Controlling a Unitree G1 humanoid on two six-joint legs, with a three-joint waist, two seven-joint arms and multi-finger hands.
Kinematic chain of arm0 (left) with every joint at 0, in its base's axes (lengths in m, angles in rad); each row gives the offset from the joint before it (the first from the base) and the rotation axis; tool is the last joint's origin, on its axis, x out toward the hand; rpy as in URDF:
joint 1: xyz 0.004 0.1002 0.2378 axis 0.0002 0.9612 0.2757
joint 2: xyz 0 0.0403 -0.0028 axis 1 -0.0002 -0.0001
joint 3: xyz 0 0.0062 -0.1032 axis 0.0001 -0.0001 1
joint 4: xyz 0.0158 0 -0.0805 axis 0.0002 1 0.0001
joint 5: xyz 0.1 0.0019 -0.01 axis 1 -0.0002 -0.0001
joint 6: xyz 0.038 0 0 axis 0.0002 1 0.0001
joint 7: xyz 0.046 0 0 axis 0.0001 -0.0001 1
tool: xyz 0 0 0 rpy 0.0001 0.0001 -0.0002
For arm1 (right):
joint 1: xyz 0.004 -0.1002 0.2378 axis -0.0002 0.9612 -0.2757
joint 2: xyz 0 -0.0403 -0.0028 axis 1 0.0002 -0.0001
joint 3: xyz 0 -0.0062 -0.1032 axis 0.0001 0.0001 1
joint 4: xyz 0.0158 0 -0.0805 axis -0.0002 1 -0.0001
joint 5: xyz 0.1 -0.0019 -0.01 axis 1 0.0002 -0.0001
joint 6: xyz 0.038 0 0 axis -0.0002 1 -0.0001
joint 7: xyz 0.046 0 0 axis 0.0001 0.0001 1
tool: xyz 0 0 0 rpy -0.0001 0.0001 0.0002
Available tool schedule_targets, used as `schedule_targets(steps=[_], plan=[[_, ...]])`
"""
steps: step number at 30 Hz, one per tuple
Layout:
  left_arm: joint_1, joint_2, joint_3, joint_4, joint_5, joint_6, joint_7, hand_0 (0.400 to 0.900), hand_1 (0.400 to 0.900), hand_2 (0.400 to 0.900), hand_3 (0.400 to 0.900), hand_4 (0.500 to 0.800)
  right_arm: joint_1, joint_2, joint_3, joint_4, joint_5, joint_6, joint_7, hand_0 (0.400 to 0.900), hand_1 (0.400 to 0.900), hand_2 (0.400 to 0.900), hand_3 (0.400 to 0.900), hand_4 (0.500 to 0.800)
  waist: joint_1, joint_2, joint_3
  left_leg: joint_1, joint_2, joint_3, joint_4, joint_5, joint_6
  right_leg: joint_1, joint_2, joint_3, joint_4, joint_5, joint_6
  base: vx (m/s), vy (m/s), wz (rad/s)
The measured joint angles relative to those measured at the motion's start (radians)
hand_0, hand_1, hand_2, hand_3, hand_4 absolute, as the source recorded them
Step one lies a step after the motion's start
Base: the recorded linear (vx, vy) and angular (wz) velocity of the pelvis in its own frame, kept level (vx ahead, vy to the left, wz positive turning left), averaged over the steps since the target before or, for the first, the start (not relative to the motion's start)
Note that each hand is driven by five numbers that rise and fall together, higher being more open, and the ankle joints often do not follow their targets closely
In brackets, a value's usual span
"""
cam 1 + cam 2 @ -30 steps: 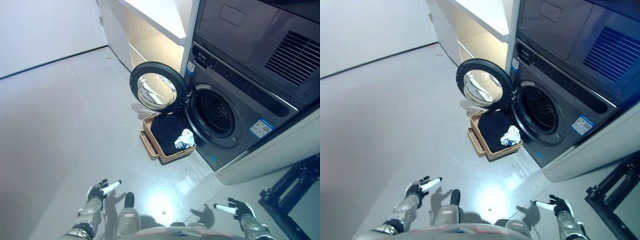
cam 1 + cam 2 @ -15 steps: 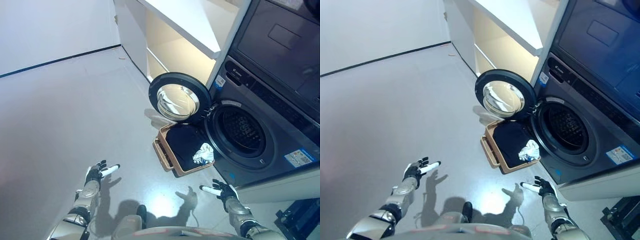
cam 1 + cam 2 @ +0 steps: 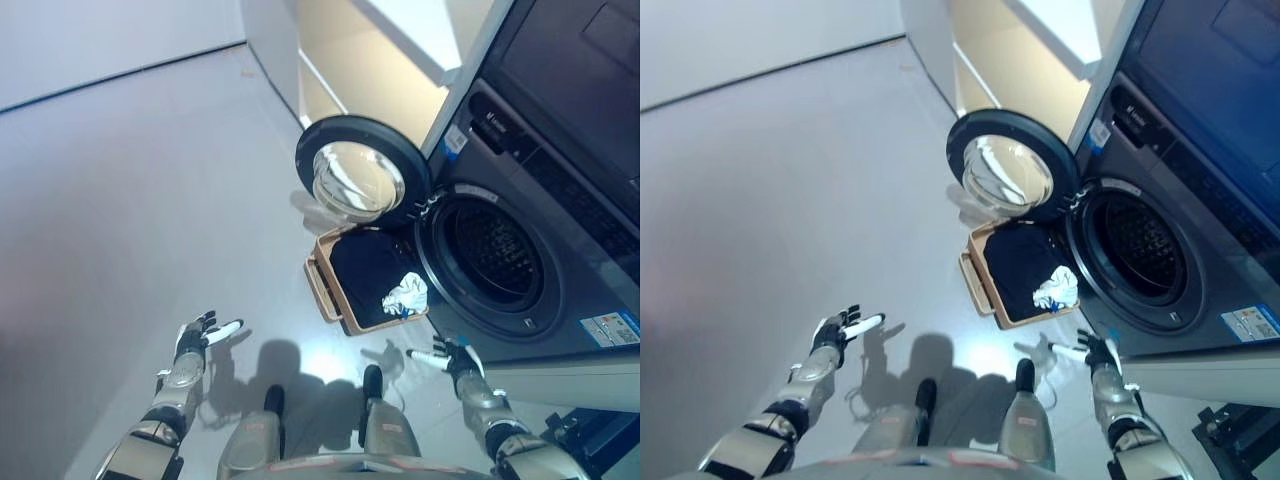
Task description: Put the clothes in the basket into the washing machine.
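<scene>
Left robot hand (image 3: 195,338) and right robot hand (image 3: 455,357) spread, empty. Basket (image 3: 322,292) with clothes (image 3: 372,279) ahead of right robot hand, under open washer (image 3: 500,265) door (image 3: 360,180).

One washing machine (image 3: 520,250), one basket (image 3: 322,290), two garments: dark (image 3: 365,280), white (image 3: 405,295).

Tan basket (image 3: 322,291) of dark and white clothes (image 3: 375,280) below open washing machine (image 3: 500,260).

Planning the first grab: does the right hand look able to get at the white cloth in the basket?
Probably yes: the right hand, open, hovers just short of the basket, and the white cloth lies uncovered at its near end.
</scene>
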Motion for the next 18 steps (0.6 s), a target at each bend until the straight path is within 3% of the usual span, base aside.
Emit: schedule_targets(steps=[4,6,8,11,18], plan=[[-0.069,-0.005,-0.068,-0.047,-0.029,-0.006,0.023,0.900,0.900,0.900,0.900,0.800,-0.104,-0.056,0.015,0.023,-0.042,-0.008,-0.067,0.900,0.900,0.900,0.900,0.800,-0.017,0.013,0.037,-0.128,0.017,-0.049,-0.002,0.042,-0.026,-0.086,0.000,-0.078,0.004,0.003,-0.027,-0.22,-0.114,0.81],[-0.112,-0.011,-0.103,-0.091,-0.037,-0.018,0.033,0.900,0.900,0.900,0.900,0.800,-0.183,-0.074,0.016,0.081,-0.049,0.000,-0.097,0.900,0.900,0.900,0.900,0.800,-0.024,0.033,0.069,-0.196,0.027,-0.027,-0.034,0.087,-0.020,-0.144,-0.017,-0.115,0.018,0.006,-0.030,-0.07,-0.046,0.31],[-0.135,-0.025,-0.109,-0.135,-0.051,-0.022,0.039,0.900,0.900,0.900,0.900,0.800,-0.238,-0.080,0.014,0.135,-0.049,0.020,-0.112,0.900,0.900,0.900,0.900,0.800,-0.014,0.050,0.115,-0.216,0.029,0.010,-0.070,0.127,-0.018,-0.177,-0.035,-0.124,0.024,0.009,-0.028,-0.06,-0.024,0.13],[-0.141,-0.026,-0.127,-0.191,-0.068,-0.023,0.043,0.900,0.900,0.900,0.900,0.800,-0.321,-0.087,0.011,0.176,-0.048,0.040,-0.118,0.900,0.900,0.900,0.900,0.800,0.006,0.096,0.173,-0.245,0.015,0.025,-0.090,0.150,-0.012,-0.213,-0.053,-0.125,0.022,0.025,-0.022,-0.07,0.026,-0.09],[-0.172,-0.032,-0.128,-0.211,-0.077,-0.022,0.069,0.900,0.900,0.900,0.900,0.800,-0.470,-0.119,0.010,0.178,-0.048,0.049,-0.154,0.900,0.900,0.900,0.900,0.800,0.040,0.157,0.230,-0.301,-0.004,0.054,-0.116,0.165,0.000,-0.292,-0.075,-0.102,0.017,0.040,-0.007,-0.02,0.003,-0.04]])
